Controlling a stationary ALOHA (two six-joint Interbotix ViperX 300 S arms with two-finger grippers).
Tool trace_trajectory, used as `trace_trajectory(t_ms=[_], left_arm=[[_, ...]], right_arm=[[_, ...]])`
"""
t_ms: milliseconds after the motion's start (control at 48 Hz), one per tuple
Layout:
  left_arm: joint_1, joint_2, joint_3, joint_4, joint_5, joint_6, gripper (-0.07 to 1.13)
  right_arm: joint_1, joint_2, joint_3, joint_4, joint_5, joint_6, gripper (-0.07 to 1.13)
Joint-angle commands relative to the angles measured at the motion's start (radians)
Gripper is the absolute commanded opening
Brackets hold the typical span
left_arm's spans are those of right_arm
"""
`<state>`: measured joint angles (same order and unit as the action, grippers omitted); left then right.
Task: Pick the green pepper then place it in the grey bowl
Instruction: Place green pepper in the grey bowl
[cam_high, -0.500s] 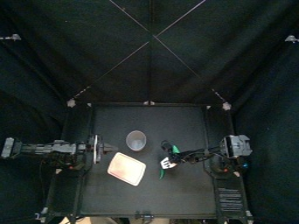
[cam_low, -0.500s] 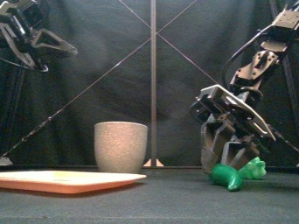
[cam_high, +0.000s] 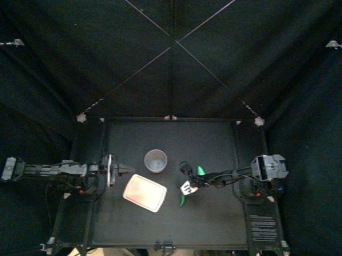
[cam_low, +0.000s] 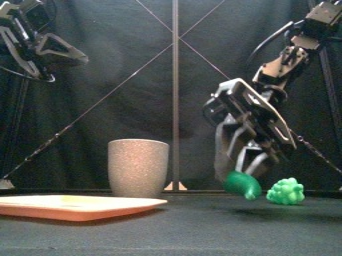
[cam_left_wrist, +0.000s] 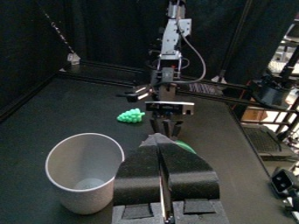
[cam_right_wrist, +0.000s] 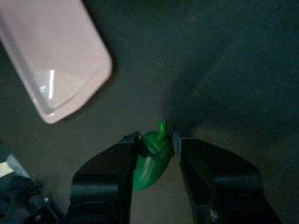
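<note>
The green pepper (cam_low: 243, 185) hangs just above the table, and my right gripper (cam_low: 246, 176) is shut on it. In the right wrist view the pepper (cam_right_wrist: 151, 166) sits between the two jaws, its stem pointing out past their tips. The grey speckled cup (cam_low: 138, 167) stands upright to the left of the pepper, apart from it; the cup (cam_high: 155, 160) sits at mid-table in the top view. My left gripper (cam_left_wrist: 163, 150) rests raised at the table's left side, shut and holding nothing, with the cup (cam_left_wrist: 84, 171) just beside it.
A flat pink tray (cam_low: 74, 206) lies at the front left, in front of the cup. A second green, bumpy toy (cam_low: 285, 190) lies on the table right of the pepper.
My right gripper has lifted the pepper off the table and carried it left, away from the bumpy green toy. The left arm has not moved.
</note>
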<state>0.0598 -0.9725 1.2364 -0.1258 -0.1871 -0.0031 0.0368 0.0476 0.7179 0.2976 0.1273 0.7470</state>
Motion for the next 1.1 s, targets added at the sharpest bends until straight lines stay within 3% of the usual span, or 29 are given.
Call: trace_trajectory(t_ms=[21, 333, 646, 812, 1104], left_arm=[[0.002, 0.002, -0.017, 0.000, -0.005, 0.002, 0.08], [0.012, 0.002, -0.012, 0.002, -0.005, 0.003, 0.08], [0.020, 0.002, -0.008, 0.003, -0.005, 0.003, 0.08], [0.028, 0.002, -0.006, 0.003, -0.005, 0.005, 0.08], [0.043, 0.003, -0.002, 0.005, -0.005, 0.005, 0.08]], right_arm=[[-0.020, -0.083, -0.044, -0.044, -0.002, -0.002, 0.69], [-0.144, -0.152, -0.153, -0.209, -0.035, -0.009, 0.69], [-0.276, -0.067, -0.291, -0.460, -0.179, -0.002, 0.69], [-0.296, 0.014, -0.344, -0.486, -0.273, -0.011, 0.69], [-0.307, 0.101, -0.396, -0.515, -0.278, -0.011, 0.71]])
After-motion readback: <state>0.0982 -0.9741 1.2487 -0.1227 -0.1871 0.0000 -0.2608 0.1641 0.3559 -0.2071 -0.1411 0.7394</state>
